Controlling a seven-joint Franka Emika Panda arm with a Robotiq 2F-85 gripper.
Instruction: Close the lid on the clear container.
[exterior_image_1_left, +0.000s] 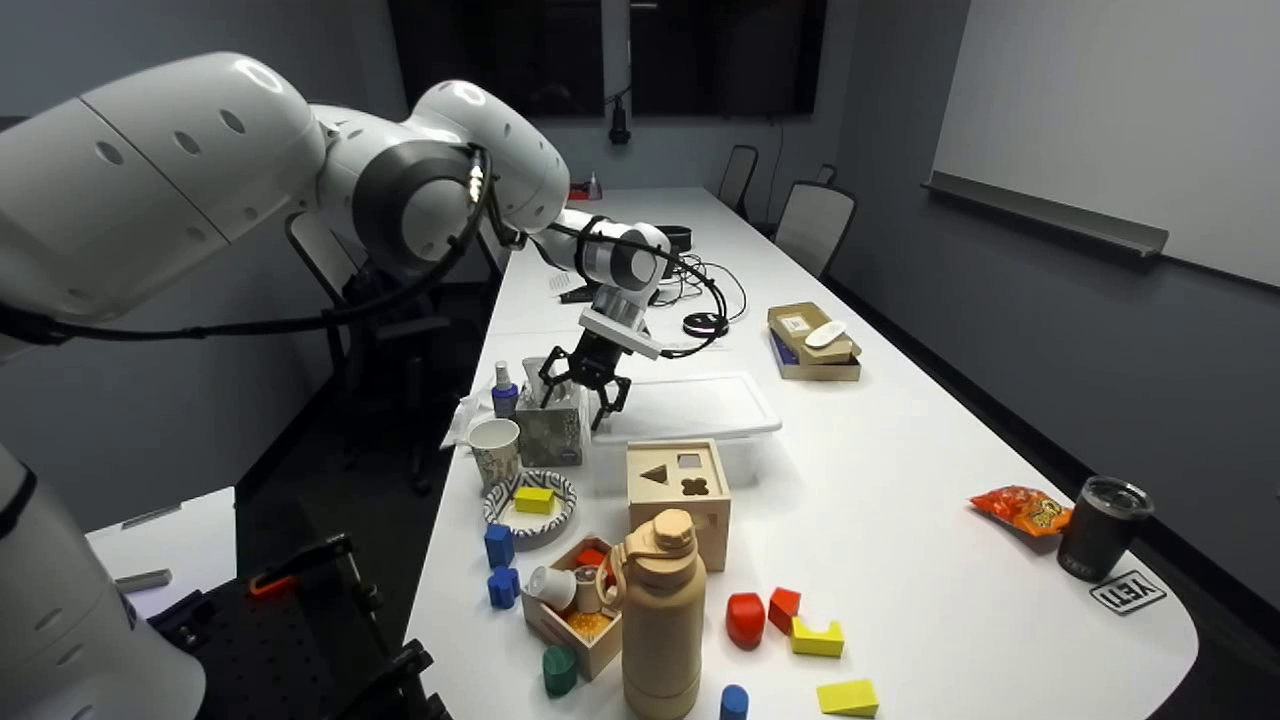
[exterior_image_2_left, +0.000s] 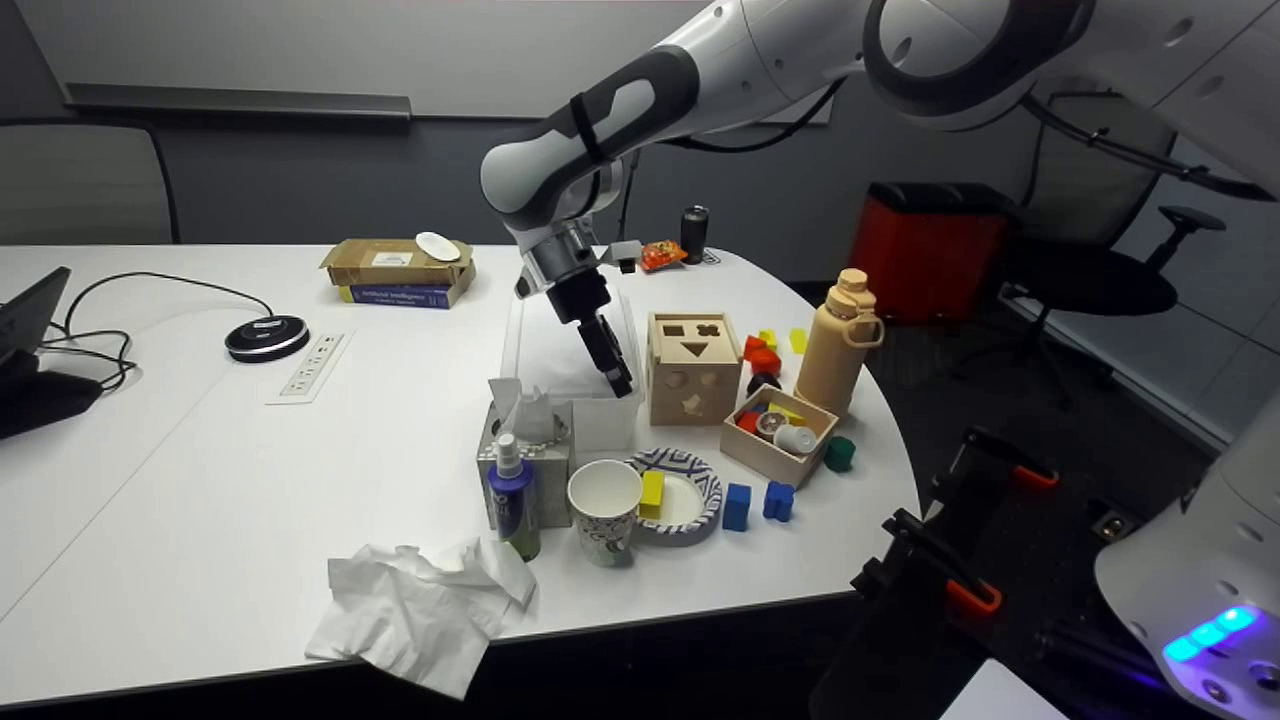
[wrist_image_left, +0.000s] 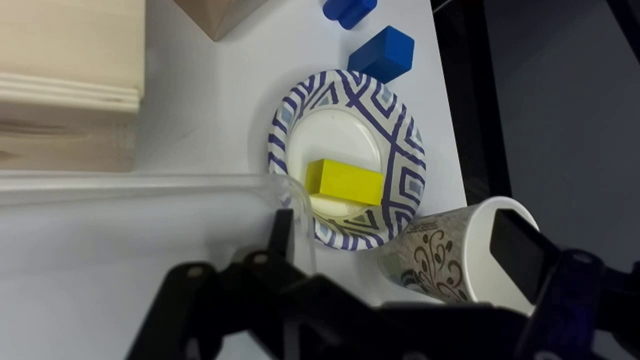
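Observation:
The clear container (exterior_image_1_left: 740, 462) stands on the white table behind the wooden shape box; it also shows in an exterior view (exterior_image_2_left: 605, 428). A flat whitish surface that looks like the lid (exterior_image_1_left: 685, 408) spans its top; I cannot tell how it is seated. In the wrist view the container's clear rim (wrist_image_left: 150, 182) rounds a corner at left centre. My gripper (exterior_image_1_left: 572, 413) is open, pointing down at the container's edge beside the tissue box. In the wrist view the gripper (wrist_image_left: 392, 220) has one finger inside the rim line, above or in the container, and the other over the cup.
The tissue box (exterior_image_2_left: 530, 465), spray bottle (exterior_image_2_left: 513, 510) and paper cup (exterior_image_1_left: 495, 450) stand close to the gripper. A patterned plate (wrist_image_left: 330, 117) holds a yellow block. The wooden shape box (exterior_image_1_left: 680, 500) and a tan bottle (exterior_image_1_left: 663, 620) stand in front of the container.

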